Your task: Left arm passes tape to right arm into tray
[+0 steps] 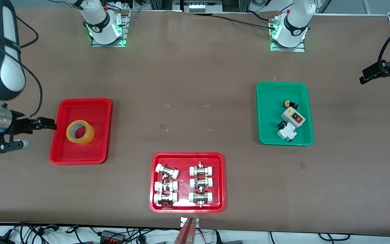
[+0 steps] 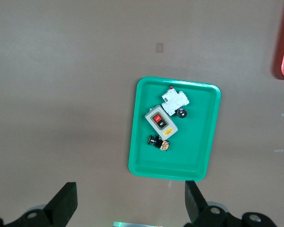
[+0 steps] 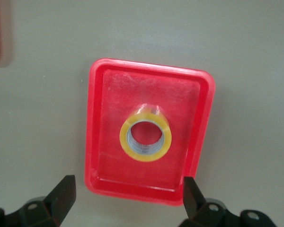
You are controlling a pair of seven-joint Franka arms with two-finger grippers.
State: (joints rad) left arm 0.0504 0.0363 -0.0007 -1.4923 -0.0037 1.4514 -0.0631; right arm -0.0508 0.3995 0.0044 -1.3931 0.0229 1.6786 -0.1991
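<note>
The tape, a yellow roll with a white core, lies flat in the red tray toward the right arm's end of the table. It also shows in the right wrist view, in the tray. My right gripper is open and empty, raised above the table beside that tray; its fingers stand wide apart. My left gripper is open and empty, raised over the left arm's end of the table; its fingers are spread.
A green tray holding a switch box and small parts lies toward the left arm's end; it shows in the left wrist view. A red tray of white-capped metal fittings sits near the front edge.
</note>
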